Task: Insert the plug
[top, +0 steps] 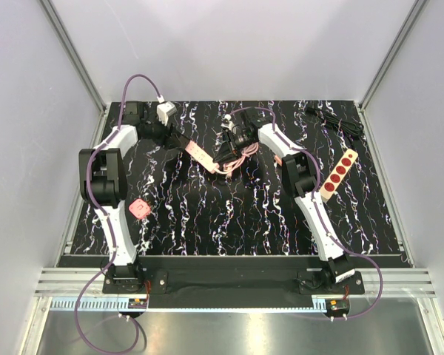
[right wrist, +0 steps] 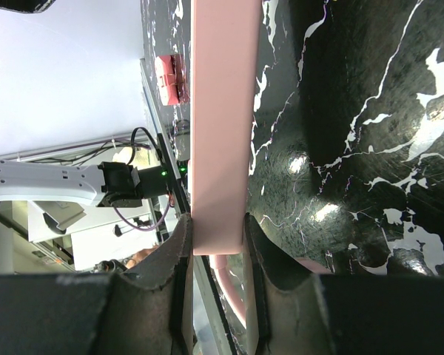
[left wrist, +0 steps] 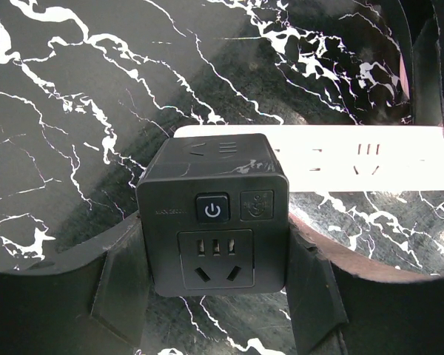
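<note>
My left gripper (left wrist: pixel 216 292) is shut on a black cube plug adapter (left wrist: pixel 213 214), whose face has a power button and a socket. The cube's far side sits over the left end of the pale pink power strip (left wrist: pixel 355 159). Its prongs are hidden, so I cannot tell whether they are in the strip's sockets. My right gripper (right wrist: pixel 216 229) is shut on the strip's (right wrist: pixel 222 126) cable end and holds it edge-on. In the top view the strip (top: pixel 200 156) lies diagonally at the back centre between the left gripper (top: pixel 172 136) and right gripper (top: pixel 223 157).
The strip's pink cable (top: pixel 243 154) is bunched under the right gripper. A beige strip with red sockets (top: pixel 339 173) lies at the right. A small pink object (top: pixel 139 208) sits near the left arm. A black cable (top: pixel 333 118) lies at the back right corner.
</note>
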Controlling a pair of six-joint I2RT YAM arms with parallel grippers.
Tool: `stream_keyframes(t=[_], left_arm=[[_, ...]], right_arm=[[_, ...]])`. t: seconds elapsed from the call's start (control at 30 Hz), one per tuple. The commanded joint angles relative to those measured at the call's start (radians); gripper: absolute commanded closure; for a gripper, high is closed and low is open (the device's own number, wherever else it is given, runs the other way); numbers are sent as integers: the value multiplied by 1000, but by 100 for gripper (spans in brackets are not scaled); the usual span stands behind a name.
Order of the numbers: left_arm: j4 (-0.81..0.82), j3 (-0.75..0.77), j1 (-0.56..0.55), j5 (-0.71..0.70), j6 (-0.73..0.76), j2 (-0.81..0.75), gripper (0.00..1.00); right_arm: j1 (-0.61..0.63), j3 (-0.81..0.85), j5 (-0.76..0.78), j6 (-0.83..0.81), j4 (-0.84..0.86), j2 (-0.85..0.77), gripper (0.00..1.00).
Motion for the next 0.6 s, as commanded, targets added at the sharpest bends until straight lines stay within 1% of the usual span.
stream_keyframes(t=[0.0,0.33,0.57], left_arm=[[-10,64,0,0,14,9,100],[-7,85,-6,12,20,37,100],[-13,81,-8,93,14,29,100]], right_arm=[[-25,-26,59,-37,32,61,100],[-25,-26,54,-43,34,61,100],[-26,-20,54,-42,34,67,100]])
